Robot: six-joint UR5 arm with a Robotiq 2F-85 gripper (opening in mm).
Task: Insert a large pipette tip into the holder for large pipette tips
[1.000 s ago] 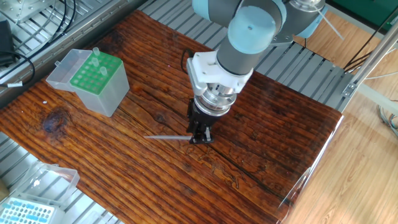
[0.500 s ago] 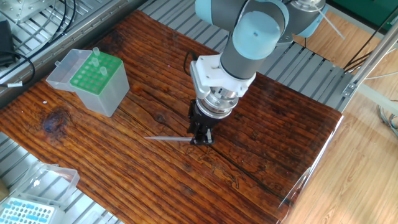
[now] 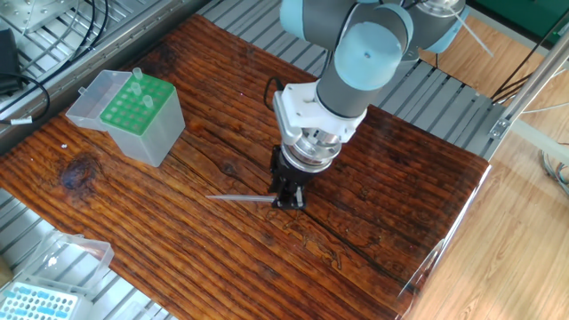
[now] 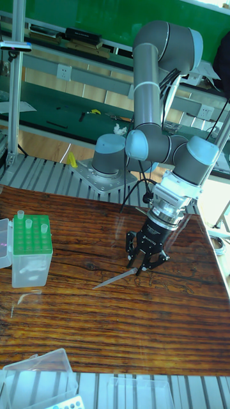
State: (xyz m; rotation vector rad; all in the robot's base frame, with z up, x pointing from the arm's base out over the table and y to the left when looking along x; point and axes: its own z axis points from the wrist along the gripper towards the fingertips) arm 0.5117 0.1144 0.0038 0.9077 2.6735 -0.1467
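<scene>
Tall fixed view: dark wooden desk [image 4: 76, 319] with a few things on it. Translucent box with green hole-grid top [image 4: 30, 254], 3 tips seated, well apart to the side. Black 2-finger hand [image 4: 145, 264] narrowed on long greyish translucent pipette tip [image 4: 115, 278]; thick-end pinch, likely to pivot or slip on lifting.

- A dark, glossy reddish-brown wooden tabletop [image 3: 133, 213] with strong grain lies on a ribbed grey metal frame [image 3: 444, 98].
- A pale light-wood floor [image 3: 516, 249] shows to the right.
- A green wall [image 4: 96, 16] rises behind a long workbench shelf [image 4: 70, 70].
- Black cables [image 3: 36, 84] trail at the left edge.
</scene>
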